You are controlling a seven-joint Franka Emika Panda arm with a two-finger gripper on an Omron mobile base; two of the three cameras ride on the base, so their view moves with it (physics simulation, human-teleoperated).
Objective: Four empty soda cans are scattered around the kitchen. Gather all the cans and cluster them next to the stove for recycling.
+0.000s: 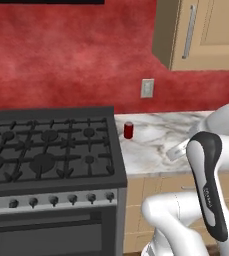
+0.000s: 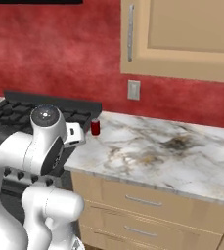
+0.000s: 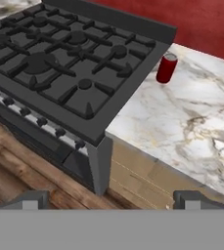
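Two dark fingertips (image 3: 35, 199) of the pincer (image 3: 111, 200) rise at the bottom of the hand view, spread wide with nothing between them. Beyond them lie the wooden floor (image 3: 15, 171), the front corner of the stove (image 3: 59, 78) and the marble tabletop (image 3: 182, 122). One red soda can (image 3: 166, 68) stands upright on that tabletop, just beside the stove's right rear corner and well apart from the pincer, ahead and above it in this view and a little to the right. Its long axis is vertical. Judging by this, the can already sits where the task wants it, so the arm likely needs to look elsewhere for the others.
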